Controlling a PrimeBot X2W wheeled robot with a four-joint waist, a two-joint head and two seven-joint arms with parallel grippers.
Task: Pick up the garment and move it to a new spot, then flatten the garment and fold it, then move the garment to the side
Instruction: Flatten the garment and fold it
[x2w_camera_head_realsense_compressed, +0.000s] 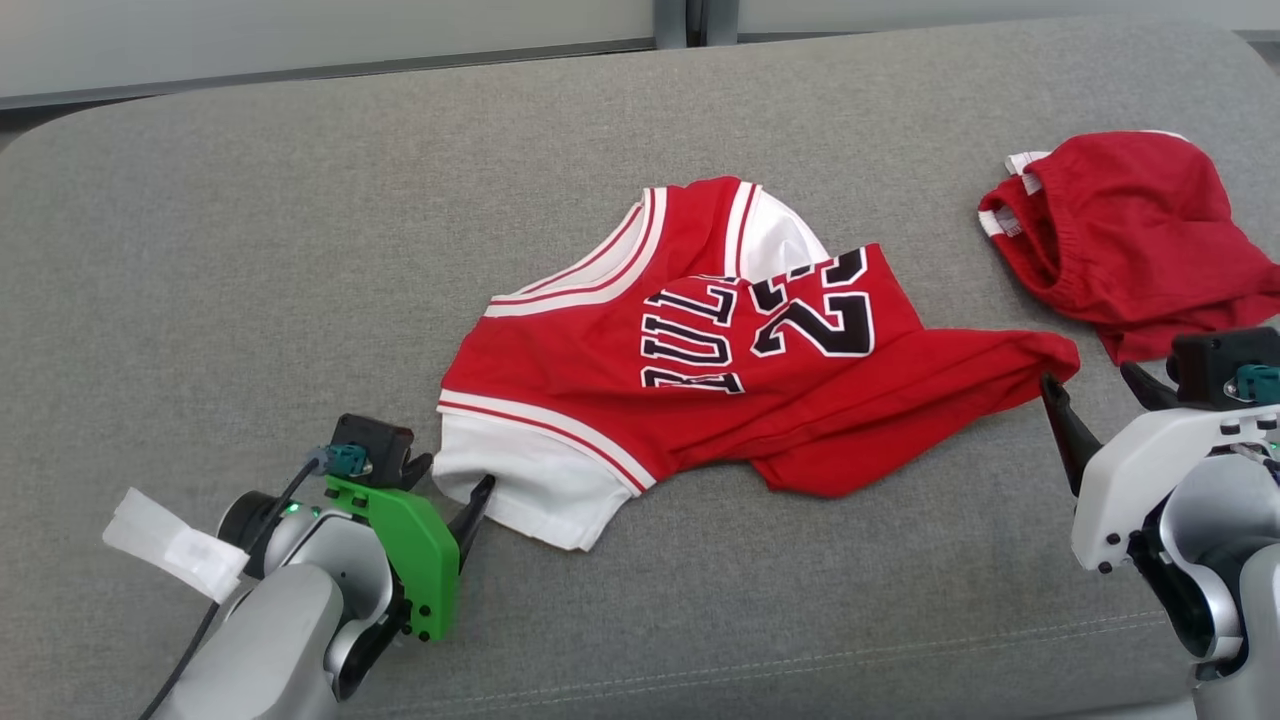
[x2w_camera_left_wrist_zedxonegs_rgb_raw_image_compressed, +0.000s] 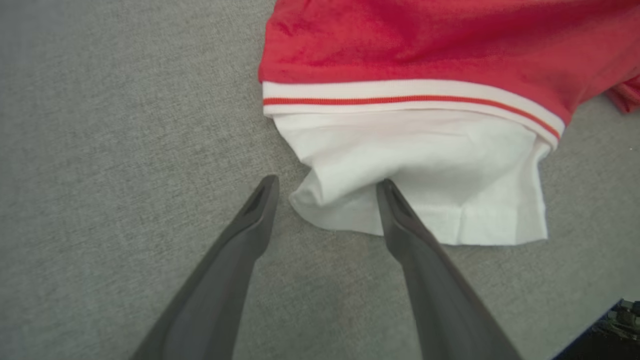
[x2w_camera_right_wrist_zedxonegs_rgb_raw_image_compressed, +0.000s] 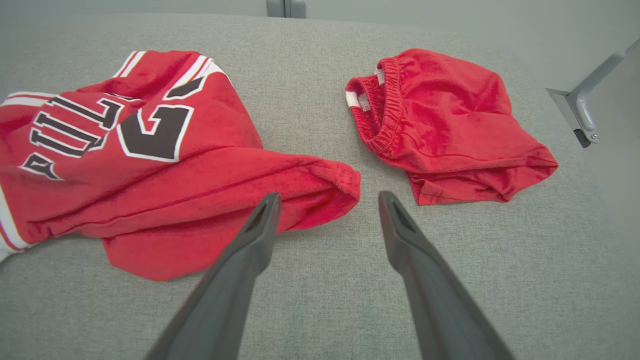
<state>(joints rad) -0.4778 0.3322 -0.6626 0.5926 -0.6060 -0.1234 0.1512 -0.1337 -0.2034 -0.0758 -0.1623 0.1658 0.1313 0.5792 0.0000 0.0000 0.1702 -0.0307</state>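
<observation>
Lying crumpled mid-way across the grey padded surface (x2w_camera_head_realsense_compressed: 250, 250): red Bulls 23 jersey (x2w_camera_head_realsense_compressed: 700, 400) (x2w_camera_left_wrist_zedxonegs_rgb_raw_image_compressed: 425, 45) (x2w_camera_right_wrist_zedxonegs_rgb_raw_image_compressed: 200, 180), its white sleeve (x2w_camera_head_realsense_compressed: 530, 490) (x2w_camera_left_wrist_zedxonegs_rgb_raw_image_compressed: 425, 160) nearest the left gripper (x2w_camera_head_realsense_compressed: 445, 490) (x2w_camera_left_wrist_zedxonegs_rgb_raw_image_compressed: 327, 184). Left jaws are spread and straddle the sleeve's corner, one fingertip on the cloth, nothing pinched. Right gripper (x2w_camera_head_realsense_compressed: 1090, 380) (x2w_camera_right_wrist_zedxonegs_rgb_raw_image_compressed: 328, 196) jaws are spread too, one fingertip at the jersey's red hem end, the other over bare surface. Red shorts (x2w_camera_head_realsense_compressed: 1140, 230) (x2w_camera_right_wrist_zedxonegs_rgb_raw_image_compressed: 450, 120) lie bunched just beyond, apart from the jersey.

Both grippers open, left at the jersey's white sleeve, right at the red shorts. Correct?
No. The right gripper is at the jersey's red end, not the shorts, which lie apart; the right wrist view shows it. Both open, left gripper at the white sleeve.
</observation>
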